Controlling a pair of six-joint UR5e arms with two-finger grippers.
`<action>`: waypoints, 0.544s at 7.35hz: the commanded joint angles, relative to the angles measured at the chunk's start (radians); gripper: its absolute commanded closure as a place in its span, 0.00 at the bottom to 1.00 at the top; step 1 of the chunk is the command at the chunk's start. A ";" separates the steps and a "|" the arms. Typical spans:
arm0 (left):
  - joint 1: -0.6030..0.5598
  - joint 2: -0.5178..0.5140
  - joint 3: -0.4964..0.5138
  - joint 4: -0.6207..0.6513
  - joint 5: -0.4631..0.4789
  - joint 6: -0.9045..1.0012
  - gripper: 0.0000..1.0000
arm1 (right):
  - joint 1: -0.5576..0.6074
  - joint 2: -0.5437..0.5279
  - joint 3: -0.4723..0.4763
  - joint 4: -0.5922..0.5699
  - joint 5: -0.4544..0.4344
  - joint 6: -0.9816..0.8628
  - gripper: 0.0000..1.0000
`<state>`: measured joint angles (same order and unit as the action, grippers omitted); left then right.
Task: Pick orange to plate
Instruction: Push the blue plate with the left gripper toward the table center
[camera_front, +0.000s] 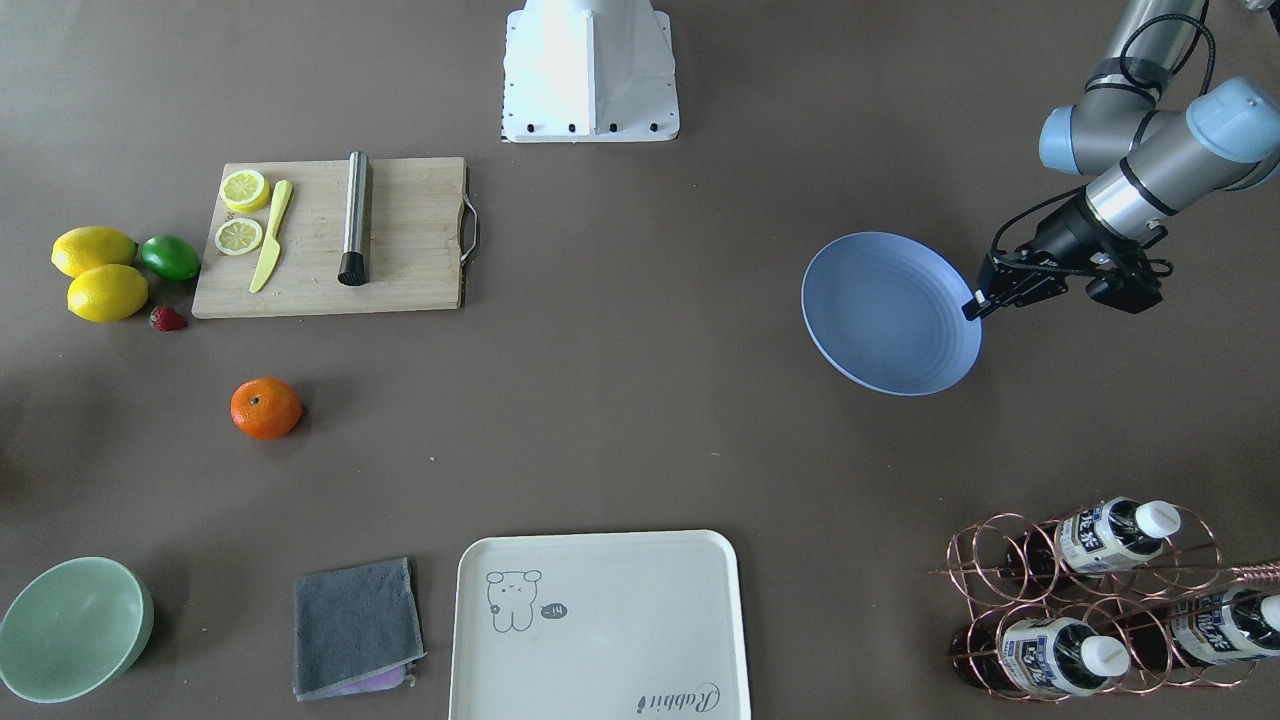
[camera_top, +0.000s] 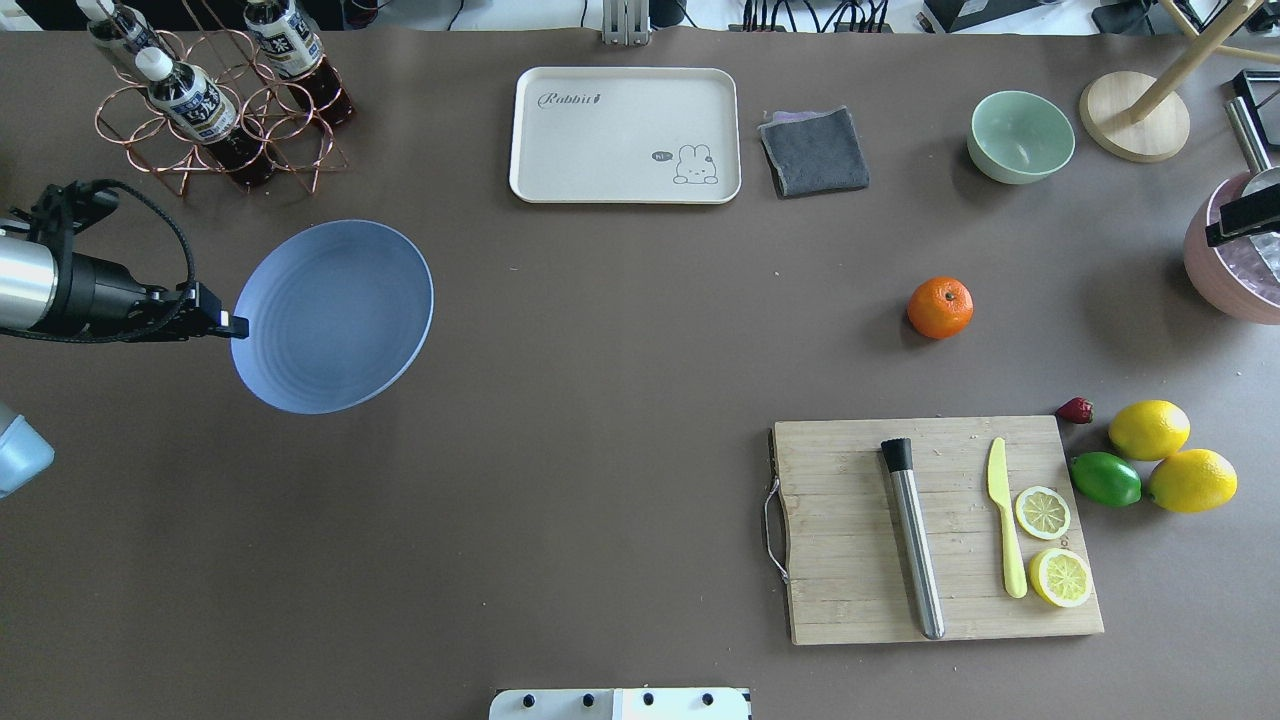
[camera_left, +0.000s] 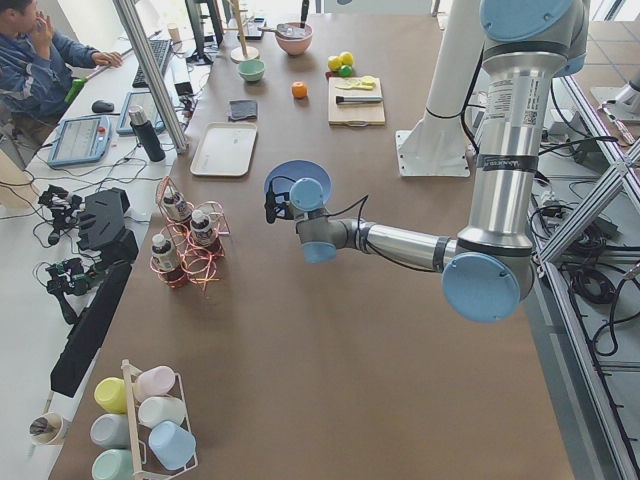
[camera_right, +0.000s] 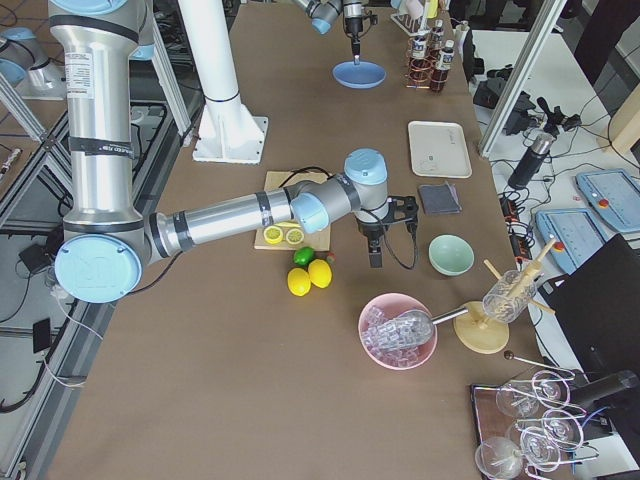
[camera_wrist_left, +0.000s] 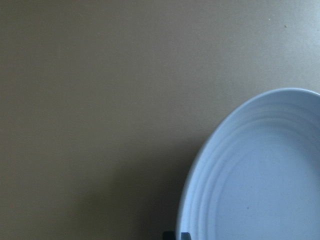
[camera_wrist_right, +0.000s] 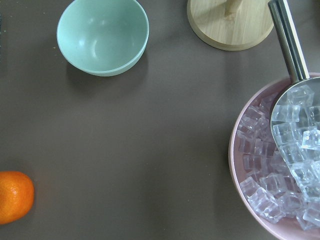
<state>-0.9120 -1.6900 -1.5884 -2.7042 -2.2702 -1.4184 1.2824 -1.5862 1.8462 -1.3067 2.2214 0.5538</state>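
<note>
The orange (camera_front: 266, 408) (camera_top: 940, 307) lies alone on the brown table, apart from both grippers; it also peeks in at the lower left of the right wrist view (camera_wrist_right: 14, 196). Far across the table, the periwinkle-blue plate (camera_front: 890, 312) (camera_top: 335, 315) (camera_wrist_left: 260, 185) is held at its rim by my left gripper (camera_front: 975, 306) (camera_top: 238, 326), which is shut on it. My right gripper (camera_top: 1245, 215) shows as a dark bar at the overhead view's right edge, high over the ice bowl. It is open.
A cutting board (camera_top: 940, 530) carries a knife, lemon slices and a steel rod. Two lemons (camera_top: 1150, 430), a lime (camera_top: 1105, 478) and a strawberry lie beside it. Also here are a green bowl (camera_top: 1020, 135), a cream tray (camera_top: 625, 135), a grey cloth (camera_top: 815, 150), a pink ice bowl (camera_wrist_right: 280, 165) and a bottle rack (camera_top: 215, 110).
</note>
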 joint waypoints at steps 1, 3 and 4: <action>0.074 -0.174 -0.008 0.083 0.056 -0.138 1.00 | 0.000 0.002 -0.004 0.000 0.001 0.002 0.00; 0.219 -0.366 -0.007 0.358 0.215 -0.131 1.00 | -0.002 0.006 -0.010 0.000 0.001 0.002 0.00; 0.289 -0.402 0.001 0.416 0.295 -0.129 1.00 | -0.003 0.008 -0.010 0.000 0.003 0.002 0.00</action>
<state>-0.7127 -2.0220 -1.5940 -2.3882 -2.0724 -1.5485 1.2808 -1.5812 1.8383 -1.3070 2.2234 0.5552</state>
